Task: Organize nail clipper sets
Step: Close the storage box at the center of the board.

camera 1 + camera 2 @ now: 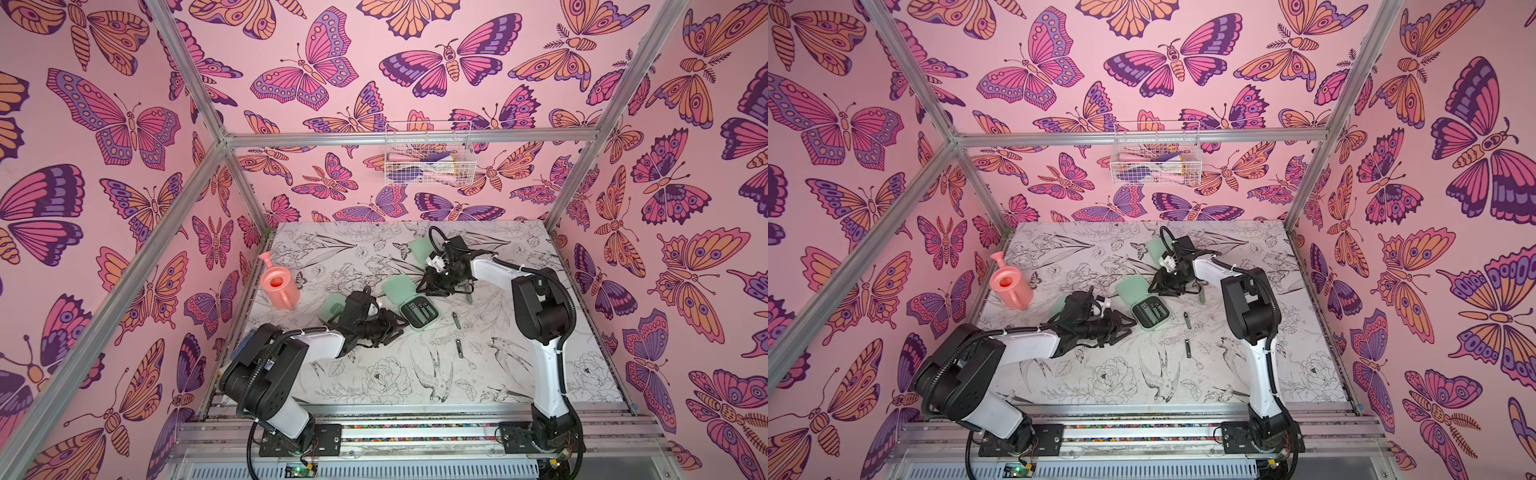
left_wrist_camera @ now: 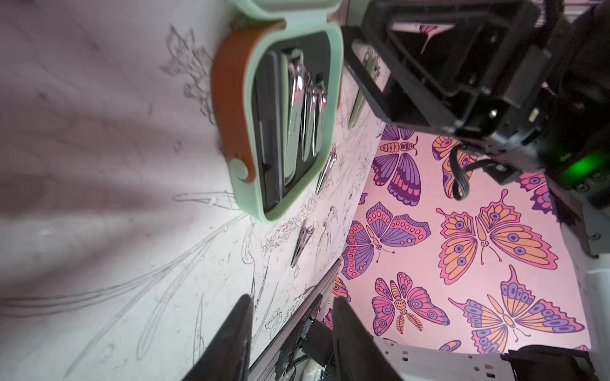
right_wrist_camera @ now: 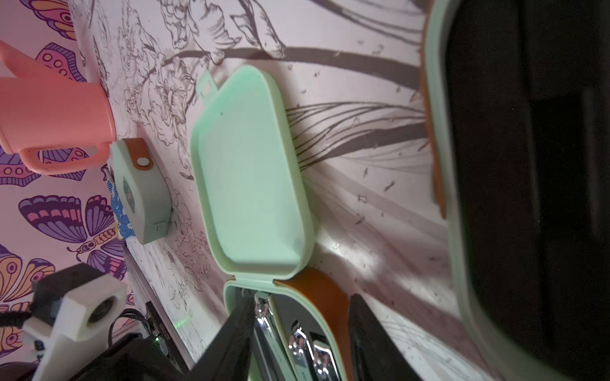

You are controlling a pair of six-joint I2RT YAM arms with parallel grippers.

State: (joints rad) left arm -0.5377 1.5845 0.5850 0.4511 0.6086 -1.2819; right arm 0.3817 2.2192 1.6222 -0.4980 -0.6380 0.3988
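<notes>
Right gripper (image 3: 302, 306) spread over open case (image 1: 419, 311); loose clipper (image 1: 456, 320) just beside case, lying front-to-back, nearer right arm; left gripper (image 2: 290, 298) spread, empty

You look down on pink butterfly-print walls (image 1: 374, 50) framed by aluminium rails (image 1: 311, 139); a white wire basket (image 1: 428, 174) hangs above your flower-and-bird sketched worktop (image 1: 390, 374).

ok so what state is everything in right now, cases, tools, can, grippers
watering can: upright
case beside it: closed
middle case: open, lid folded back
clippers: seated inside the middle case
far case: open, contents unclear
loose metal tools: lying flat, outside any case
left gripper: open, empty
right gripper: open, empty, at the middle case
</notes>
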